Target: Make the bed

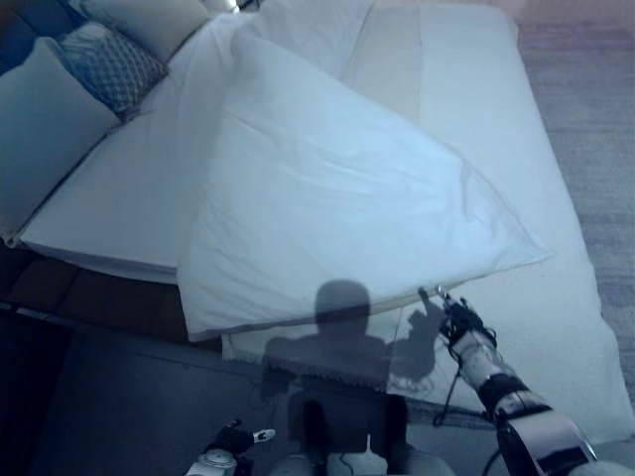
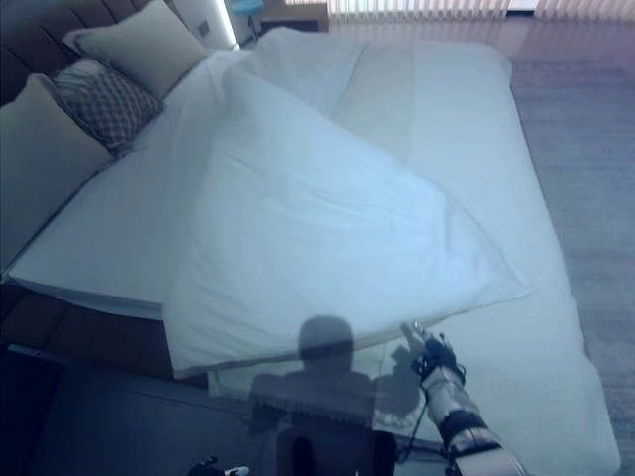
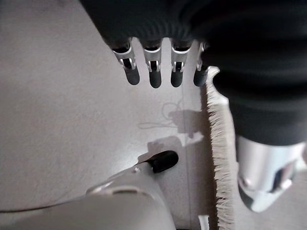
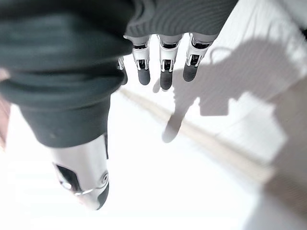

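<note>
The bed [image 2: 556, 297] stretches out before me, its white sheet bare along the side nearest my right arm. On the bed lies the white duvet [image 2: 317, 228], folded back so it forms a big skewed sheet with one corner pointing toward the bed's near right edge and another hanging over the bed's near left side. At the head of the bed sit two plain pillows [image 2: 149, 45] with a patterned cushion [image 2: 104, 99] between them. My right hand [image 2: 429, 349] hovers over the bed just beside the duvet's lower edge, fingers [image 4: 165, 79] straight, holding nothing. My left hand [image 1: 235, 437] hangs over the floor off the bed's near edge, fingers [image 3: 154, 76] relaxed and empty, beside the fringed edge of a throw.
</note>
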### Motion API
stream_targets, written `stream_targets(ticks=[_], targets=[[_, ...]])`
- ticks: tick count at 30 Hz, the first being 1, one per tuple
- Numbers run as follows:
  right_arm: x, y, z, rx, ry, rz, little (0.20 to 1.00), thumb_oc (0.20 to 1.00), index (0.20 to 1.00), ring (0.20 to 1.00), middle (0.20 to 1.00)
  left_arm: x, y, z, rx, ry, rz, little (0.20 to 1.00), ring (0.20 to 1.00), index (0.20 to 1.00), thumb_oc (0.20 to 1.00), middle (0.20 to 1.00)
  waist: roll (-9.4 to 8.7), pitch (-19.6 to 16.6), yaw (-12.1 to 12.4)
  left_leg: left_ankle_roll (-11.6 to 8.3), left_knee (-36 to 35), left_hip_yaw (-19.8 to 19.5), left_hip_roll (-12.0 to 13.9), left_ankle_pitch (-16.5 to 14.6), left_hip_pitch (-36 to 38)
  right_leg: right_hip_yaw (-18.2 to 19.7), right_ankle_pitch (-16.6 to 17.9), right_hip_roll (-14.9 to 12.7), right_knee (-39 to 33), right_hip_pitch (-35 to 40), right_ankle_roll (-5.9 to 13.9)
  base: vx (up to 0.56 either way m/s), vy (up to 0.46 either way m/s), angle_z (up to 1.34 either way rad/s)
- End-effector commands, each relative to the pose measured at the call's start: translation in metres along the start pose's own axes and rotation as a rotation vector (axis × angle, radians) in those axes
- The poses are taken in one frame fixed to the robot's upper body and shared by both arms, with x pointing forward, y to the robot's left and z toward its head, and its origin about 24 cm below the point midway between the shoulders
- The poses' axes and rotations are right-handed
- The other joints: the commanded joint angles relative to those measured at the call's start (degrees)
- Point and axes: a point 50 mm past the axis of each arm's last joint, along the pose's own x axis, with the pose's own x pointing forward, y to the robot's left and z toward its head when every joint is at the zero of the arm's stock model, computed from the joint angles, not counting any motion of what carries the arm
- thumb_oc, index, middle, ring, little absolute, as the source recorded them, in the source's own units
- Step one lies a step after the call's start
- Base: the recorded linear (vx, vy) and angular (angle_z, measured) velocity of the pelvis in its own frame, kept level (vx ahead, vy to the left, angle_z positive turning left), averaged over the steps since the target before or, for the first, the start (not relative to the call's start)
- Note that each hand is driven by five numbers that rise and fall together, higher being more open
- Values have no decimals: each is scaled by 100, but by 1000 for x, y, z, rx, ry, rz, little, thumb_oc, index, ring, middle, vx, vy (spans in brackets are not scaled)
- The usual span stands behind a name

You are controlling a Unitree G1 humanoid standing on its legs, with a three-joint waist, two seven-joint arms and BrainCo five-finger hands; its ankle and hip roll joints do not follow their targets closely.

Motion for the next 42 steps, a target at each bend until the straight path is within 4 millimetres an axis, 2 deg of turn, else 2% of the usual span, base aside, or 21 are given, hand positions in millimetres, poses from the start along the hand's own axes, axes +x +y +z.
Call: stream_targets(ticks=[1, 3, 6, 10, 12, 15, 16, 17, 22, 23, 24, 25, 26, 27, 28, 35, 37, 38, 40, 41, 42], targets=[[3, 22, 42, 28, -114, -4, 1000, 1000, 1000, 1000, 1000, 2, -2, 28, -17, -75, 11, 1000, 1000, 1000, 1000, 1000, -223, 192, 133, -224, 26, -99, -291, -227, -79, 77, -20, -265, 274, -111, 456, 0, 0, 0], [4, 30, 77, 31, -179, -25, 1000, 1000, 1000, 1000, 1000, 2, -5, 36, -31, -108, 2, 1000, 1000, 1000, 1000, 1000, -170, 358, 176, -225, 12, -133, -299, -181, -282, 103, 9, -260, 270, -323, 458, 0, -15, 6], [3, 35, 97, 53, -209, -33, 1000, 1000, 1000, 1000, 1000, 1, -8, 40, -34, -124, -9, 1000, 1000, 1000, 1000, 1000, -123, 455, 209, -224, 16, -144, -304, -150, -445, 117, 12, -246, 303, -495, 448, -2, 1, -2], [-6, 51, 144, 199, -300, -22, 1000, 1000, 1000, 1000, 1000, -1, -11, 49, -67, -162, -13, 1000, 1000, 1000, 1000, 1000, -41, 720, 281, -229, 34, -202, -311, -91, -857, 88, 18, -219, 473, -965, 437, -19, -7, -2], [-8, 52, 153, 223, -317, -27, 1000, 1000, 1000, 1000, 1000, -1, -12, 52, -74, -171, -16, 1000, 1000, 1000, 1000, 1000, -22, 746, 293, -229, 36, -220, -317, -71, -961, 95, 12, -222, 511, -1073, 431, -20, -2, 1], [-21, 63, 193, 312, -410, -4, 1000, 1000, 1000, 1000, 1000, -4, -15, 62, -113, -223, -25, 1000, 1000, 1000, 1000, 1000, 53, 926, 372, -221, 52, -267, -326, 17, -1389, 57, 20, -229, 726, -1566, 434, -32, -6, 8], [-22, 63, 193, 312, -411, -3, 1000, 1000, 1000, 1000, 1000, -4, -15, 63, -114, -224, -25, 1000, 1000, 1000, 1000, 1000, 55, 914, 374, -220, 54, -266, -326, 20, -1413, 59, 16, -231, 744, -1598, 434, -40, 4, 0], [-30, 68, 211, 333, -461, 7, 1000, 1000, 1000, 1000, 1000, -5, -16, 67, -128, -245, -29, 1000, 1000, 1000, 1000, 1000, 71, 1004, 413, -214, 56, -294, -320, 53, -1565, 59, 3, -235, 859, -1812, 427, 0, 0, 0], [-50, 83, 246, 376, -563, 74, 1000, 1000, 1000, 1000, 1000, -10, -22, 79, -166, -294, -53, 1000, 1000, 1000, 1000, 1000, 122, 1168, 473, -188, 103, -386, -291, 124, -1920, 47, -63, -278, 1223, -2348, 416, -15, -2, -2], [-50, 83, 246, 377, -564, 74, 1000, 1000, 1000, 1000, 1000, -10, -22, 80, -166, -295, -53, 1000, 1000, 1000, 1000, 1000, 123, 1160, 474, -187, 110, -386, -292, 123, -1939, 48, -70, -281, 1242, -2373, 416, -24, -8, -7], [-65, 90, 268, 383, -636, 105, 1000, 1000, 1000, 1000, 1000, -13, -27, 87, -157, -329, -74, 1000, 1000, 1000, 1000, 1000, 143, 1260, 492, -185, 135, -429, -301, 168, -2123, 56, -101, -321, 1345, -2567, 414, -25, -10, -8], [-69, 92, 273, 377, -654, 111, 1000, 1000, 1000, 1000, 1000, -13, -28, 88, -150, -332, -77, 1000, 1000, 1000, 1000, 1000, 142, 1268, 494, -187, 133, -441, -312, 185, -2157, 59, -107, -327, 1347, -2596, 413, -31, -4, -3], [-75, 99, 279, 364, -677, 135, 533, 533, 533, 533, 533, -14, -30, 91, -152, -345, -84, 1000, 1000, 1000, 1000, 1000, 149, 1298, 509, -188, 122, -452, -305, 199, -2185, 57, -106, -334, 1352, -2629, 416, 0, 0, 0], [-75, 99, 280, 364, -678, 136, 445, 445, 445, 445, 445, -14, -30, 92, -153, -346, -84, 1000, 1000, 1000, 1000, 1000, 154, 1302, 505, -188, 122, -452, -305, 201, -2188, 58, -106, -334, 1355, -2635, 416, -12, 10, 9], [-81, 104, 285, 343, -705, 155, 200, 200, 200, 200, 200, -15, -32, 94, -145, -357, -93, 1000, 1000, 1000, 1000, 1000, 144, 1336, 512, -192, 114, -454, -310, 212, -2203, 61, -106, -336, 1332, -2634, 417, -7, 4, 10], [-98, 130, 286, 353, -762, 292, 200, 200, 200, 200, 200, -24, -43, 114, -126, -437, -175, 1000, 1000, 1000, 1000, 1000, 55, 1379, 413, -205, 164, -450, -330, 174, -2126, 61, -65, -337, 1218, -2500, 426, -2, 1, 1], [-109, 145, 281, 339, -801, 393, 200, 200, 200, 200, 200, -37, -55, 132, -116, -521, -289, 1000, 1000, 1000, 1000, 1000, -7, 1379, 295, -218, 256, -402, -357, 111, -2086, 89, 1, -339, 1156, -2416, 437, 0, 0, 0], [-108, 145, 280, 340, -800, 392, 200, 200, 200, 200, 200, -36, -54, 132, -116, -519, -289, 1000, 1000, 1000, 1000, 1000, -12, 1379, 297, -217, 262, -401, -357, 107, -2081, 89, 5, -339, 1148, -2405, 438, 0, 0, 0], [-118, 160, 269, 334, -815, 486, 200, 200, 200, 200, 200, -56, -64, 156, -136, -624, -406, 1000, 1000, 1000, 1000, 1000, -107, 1379, 173, -221, 372, -335, -383, 25, -2023, 140, 80, -340, 1050, -2277, 453, 0, 0, 0], [-118, 160, 268, 334, -814, 485, 200, 200, 200, 200, 200, -56, -63, 155, -136, -622, -406, 1000, 1000, 1000, 1000, 1000, -113, 1379, 176, -221, 378, -333, -383, 20, -2018, 142, 82, -339, 1044, -2267, 454, 0, 0, 0], [-124, 169, 262, 353, -801, 542, 200, 200, 200, 200, 200, -73, -73, 175, -152, -692, -496, 1000, 1000, 1000, 1000, 1000, -172, 1378, 89, -219, 467, -288, -391, -40, -1956, 197, 99, -341, 1025, -2181, 457, -17, 22, 4]])
